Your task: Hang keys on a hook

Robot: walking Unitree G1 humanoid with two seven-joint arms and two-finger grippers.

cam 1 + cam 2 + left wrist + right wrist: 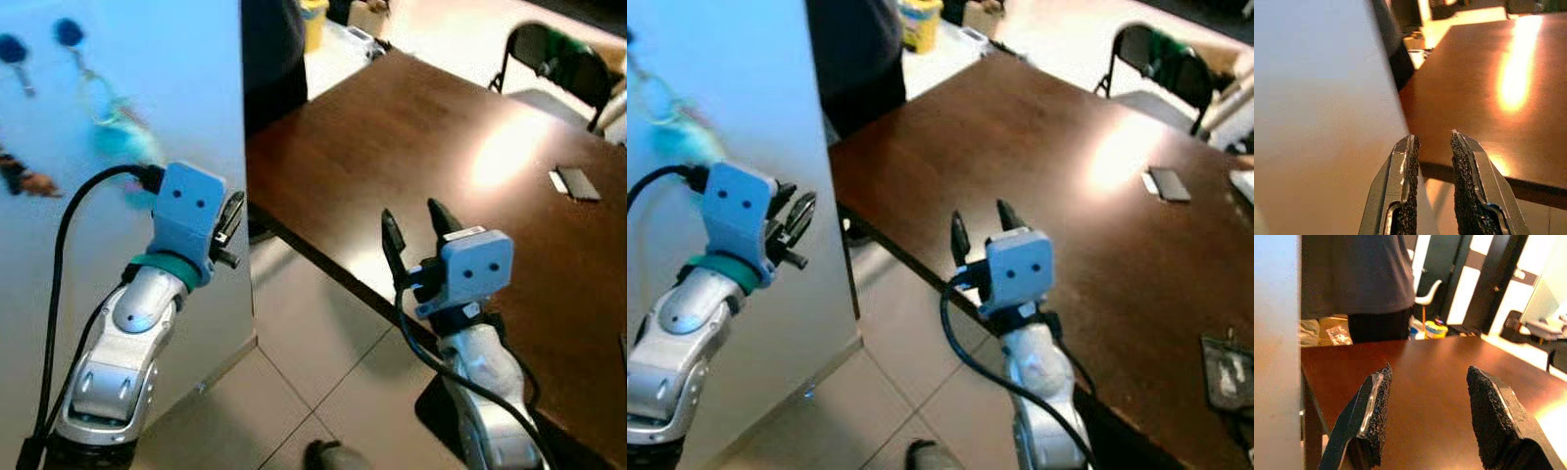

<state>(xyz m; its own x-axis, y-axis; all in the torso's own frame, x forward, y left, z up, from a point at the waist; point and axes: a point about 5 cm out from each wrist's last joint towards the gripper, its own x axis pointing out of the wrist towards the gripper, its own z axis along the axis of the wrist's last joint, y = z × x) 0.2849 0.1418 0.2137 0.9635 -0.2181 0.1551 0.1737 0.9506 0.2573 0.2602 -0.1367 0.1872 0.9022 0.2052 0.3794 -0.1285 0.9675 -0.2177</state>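
White wall (pixel 118 59): keys (pixel 113 122) with teal fob hang on hook; left tool (pixel 232 217) slightly apart, right tool (pixel 416 230) wide apart, both empty

Two silver arms, rounded glossy shells, dark joint gaps. Each wrist capped by light blue boxy housing with two small dark holes. Teal ring below left housing. Thick black cable loops from each housing down along arm. Left gripper (pixel 233 217), right gripper (pixel 415 227): long black fingers (pixel 1374 418), rough textured black pads, bare metal edges
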